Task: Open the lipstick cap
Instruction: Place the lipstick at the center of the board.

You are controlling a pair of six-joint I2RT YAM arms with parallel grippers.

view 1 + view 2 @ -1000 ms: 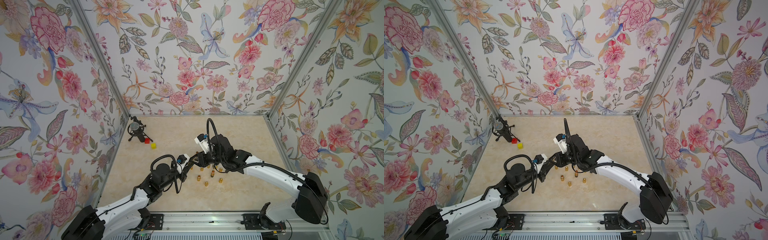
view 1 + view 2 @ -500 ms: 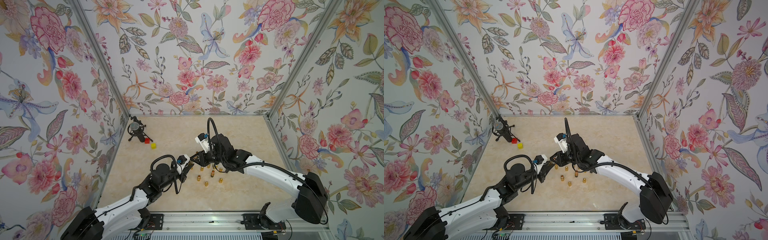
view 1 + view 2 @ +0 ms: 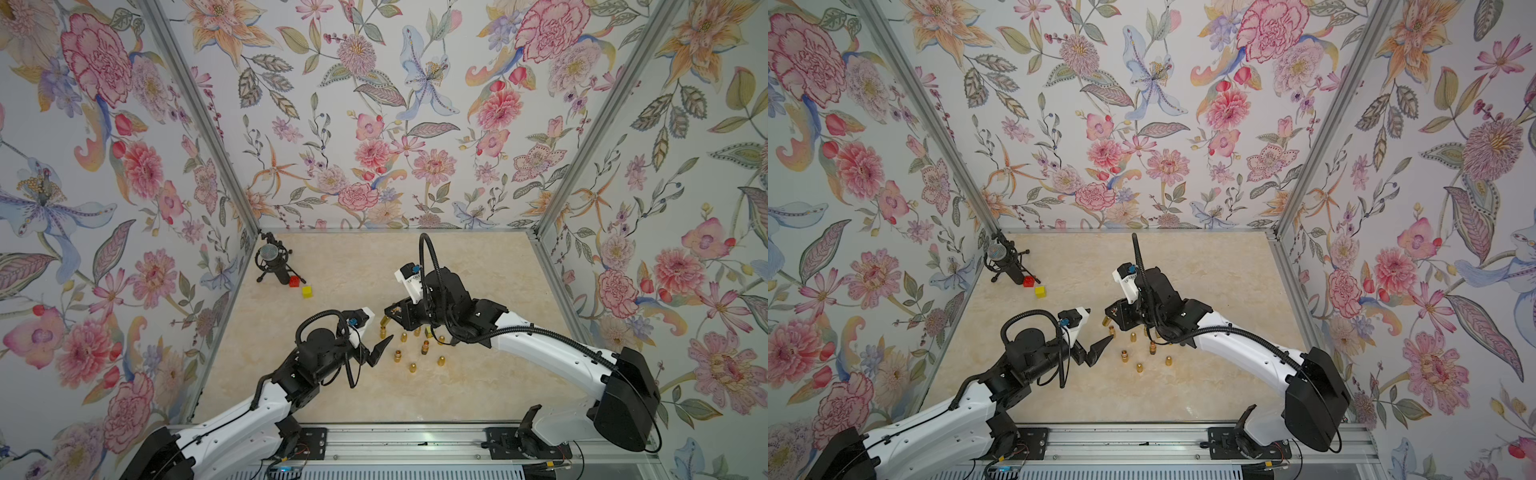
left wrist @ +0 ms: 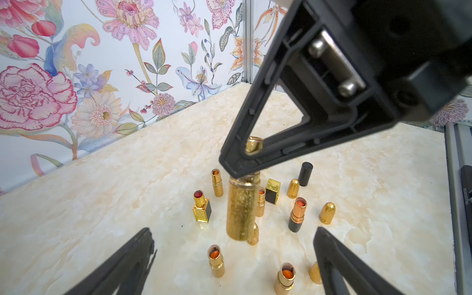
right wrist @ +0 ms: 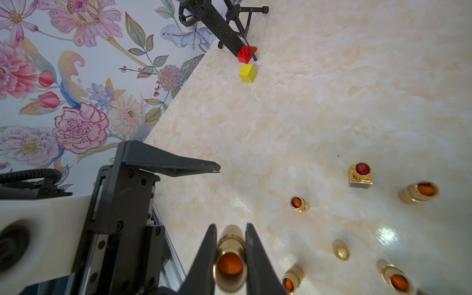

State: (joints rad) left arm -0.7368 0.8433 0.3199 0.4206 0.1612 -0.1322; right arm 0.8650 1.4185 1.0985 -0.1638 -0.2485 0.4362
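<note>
Marbled tabletop (image 3: 478, 270), floral walls (image 3: 374, 124) around. Lower centre of both top views, the left gripper (image 3: 380, 349) gapes wide, empty. Just beyond, loose lipsticks (image 3: 413, 367) stand clustered. At the cluster's upper-left edge, the right gripper (image 5: 231, 226) pinches the gold lipstick (image 4: 241, 209) clear of the surface. Microphone (image 3: 270, 253) far upper-left.

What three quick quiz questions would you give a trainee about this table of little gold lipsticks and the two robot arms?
1. True or false: the left fingers are clamped on a lipstick.
2. Which block lies beside the red block near the microphone? A) yellow B) blue C) green
3. Fill in: the gold lipstick with its orange tip showing is gripped by the ____ fingers.

Key:
1. False: they stand wide open and empty.
2. A: the yellow block.
3. Right: the right fingers pinch it from both sides.
</note>
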